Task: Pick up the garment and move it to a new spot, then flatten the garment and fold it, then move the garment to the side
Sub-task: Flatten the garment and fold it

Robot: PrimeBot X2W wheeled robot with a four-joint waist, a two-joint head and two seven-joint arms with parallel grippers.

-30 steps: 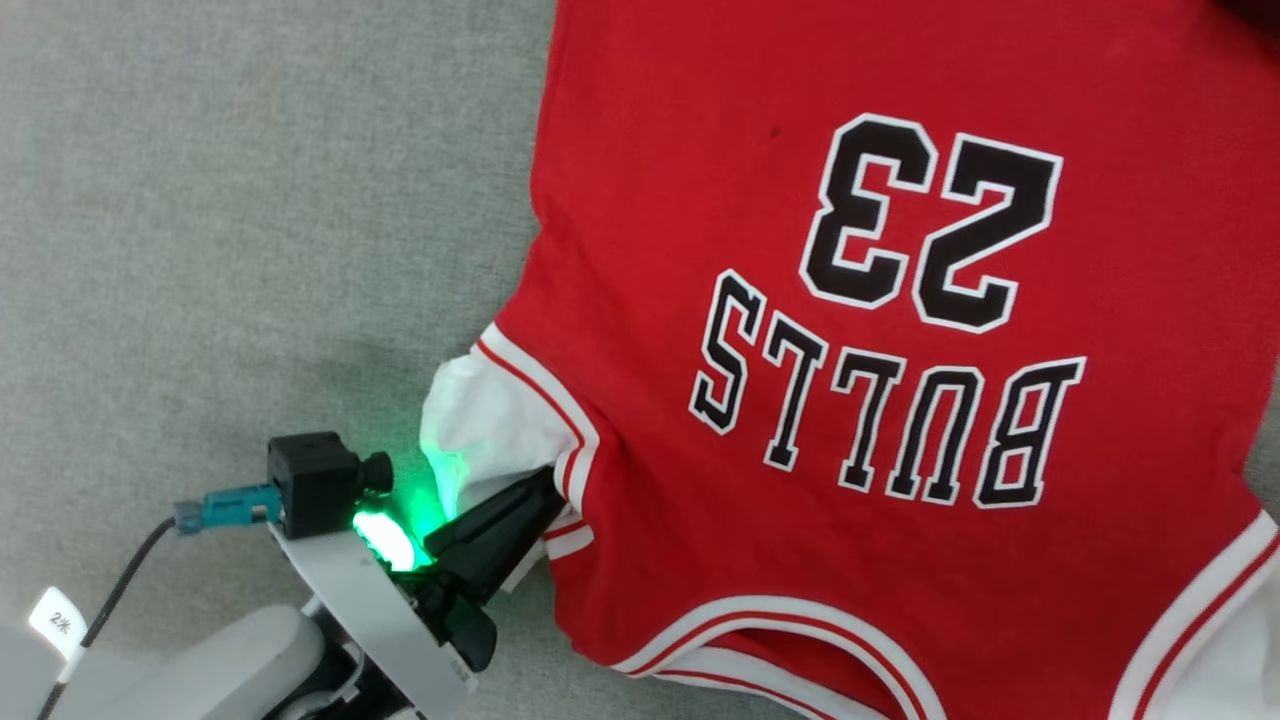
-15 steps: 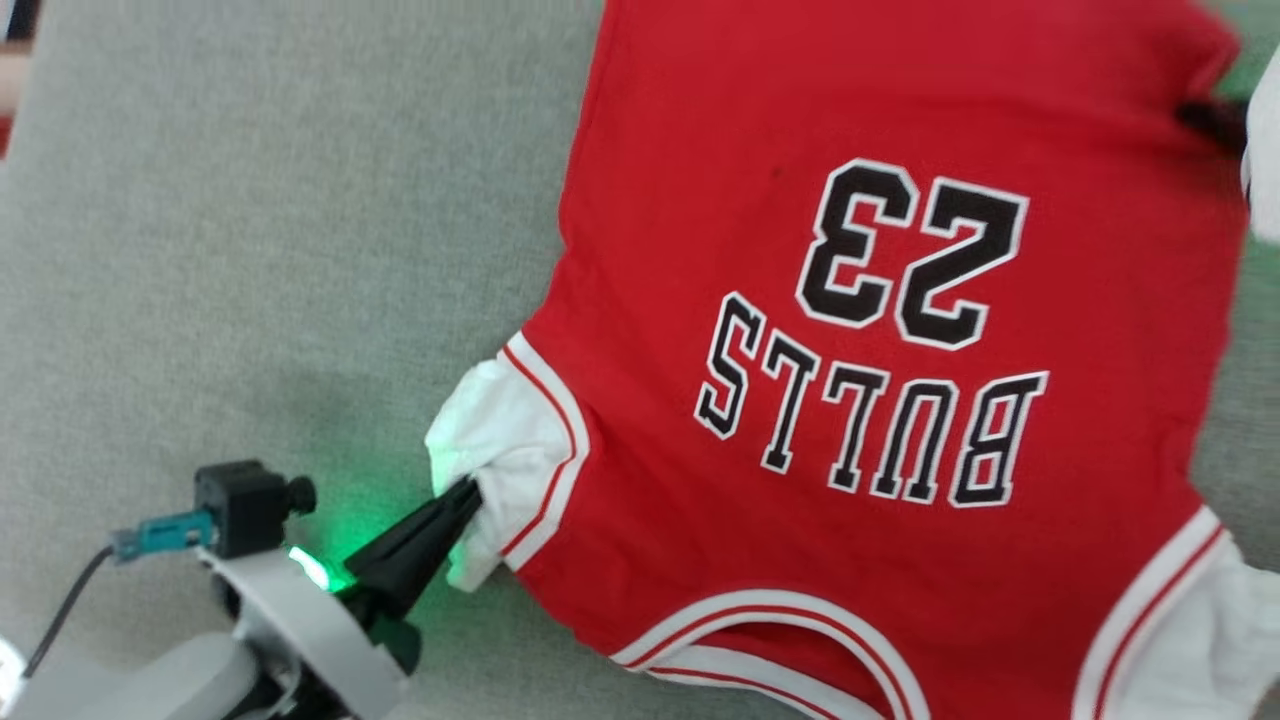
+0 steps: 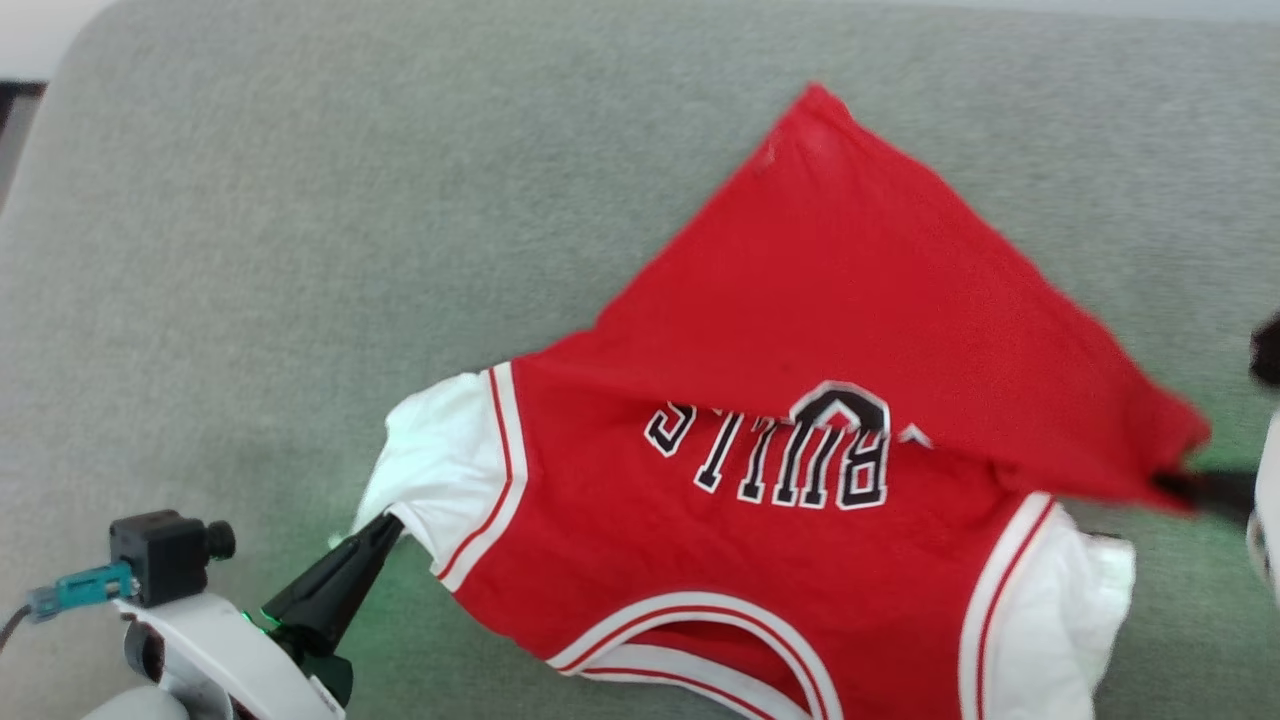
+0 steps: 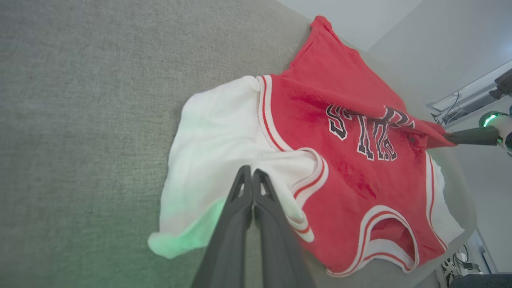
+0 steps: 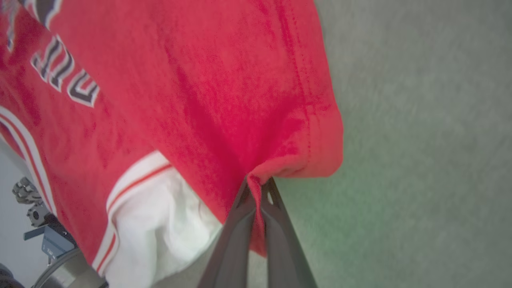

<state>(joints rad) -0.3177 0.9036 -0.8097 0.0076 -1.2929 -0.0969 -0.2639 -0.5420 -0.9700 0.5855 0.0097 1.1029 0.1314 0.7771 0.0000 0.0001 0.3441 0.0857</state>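
1. Grey fabric surface (image 3: 250, 250) bears the red jersey (image 3: 850, 300), its lower half folded over the lettering.
2. Left gripper (image 3: 388, 524): jaws clenched on the white sleeve (image 3: 440, 470).
3. Right gripper (image 5: 256, 186): jaws clenched on the red hem corner (image 5: 316, 160), opposite side.
4. Black wrist camera (image 3: 165, 555) sits behind the left gripper.

Black-fingered left end effector (image 3: 386, 524), white wrist (image 3: 205, 645)

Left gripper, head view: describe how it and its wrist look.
The left gripper has two long, tapering black fingers on a curved white wrist housing with a green light. A small black camera with a round lens sits on the housing; a teal connector and a grey cable lead off it.
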